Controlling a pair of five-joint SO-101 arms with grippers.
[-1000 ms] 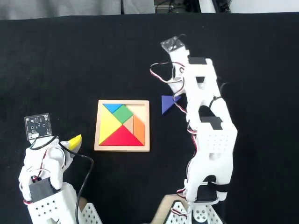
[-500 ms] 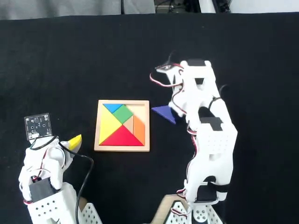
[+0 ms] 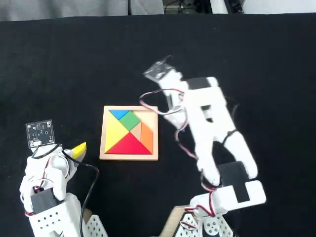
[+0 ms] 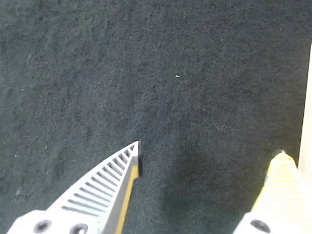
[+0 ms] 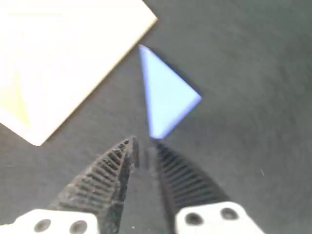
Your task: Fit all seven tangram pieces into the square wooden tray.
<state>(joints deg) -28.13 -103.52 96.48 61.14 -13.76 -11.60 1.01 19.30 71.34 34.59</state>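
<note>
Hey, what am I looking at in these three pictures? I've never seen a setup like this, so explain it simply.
These are two small white robot arms at a table covered in black cloth. One picture looks down from above. The other two come from cameras on each arm's wrist, looking along its gripper. The square wooden tray holds a red triangle, a yellow triangle and other coloured shapes. The right gripper is empty, just short of a blue triangle beside the tray's corner. The left gripper is open over bare cloth, holding nothing.
</note>
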